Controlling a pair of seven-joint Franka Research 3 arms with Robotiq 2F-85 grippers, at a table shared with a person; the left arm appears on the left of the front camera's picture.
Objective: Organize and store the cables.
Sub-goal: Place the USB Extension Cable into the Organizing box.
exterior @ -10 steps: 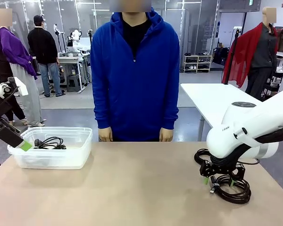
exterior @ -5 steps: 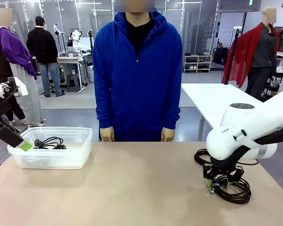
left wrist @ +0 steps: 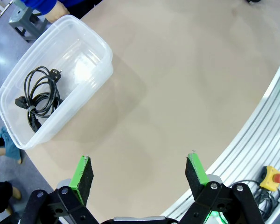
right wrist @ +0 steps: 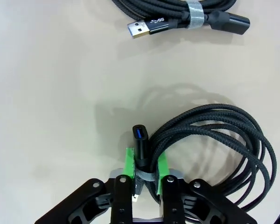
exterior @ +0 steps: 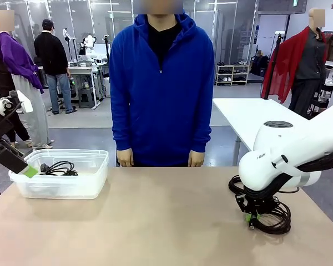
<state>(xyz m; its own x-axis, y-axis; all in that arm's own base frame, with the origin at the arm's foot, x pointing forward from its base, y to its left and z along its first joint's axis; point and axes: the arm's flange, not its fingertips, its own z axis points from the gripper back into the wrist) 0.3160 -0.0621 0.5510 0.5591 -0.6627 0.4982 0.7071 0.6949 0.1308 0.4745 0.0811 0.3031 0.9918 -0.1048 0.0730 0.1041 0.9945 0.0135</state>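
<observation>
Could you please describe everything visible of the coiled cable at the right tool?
The coiled cable is black and braided-looking, wound in several loops spread over the tan table. A grey strap binds it beside a black connector with a blue insert. The right tool is shut on it at the strap, a green pad on each side.
</observation>
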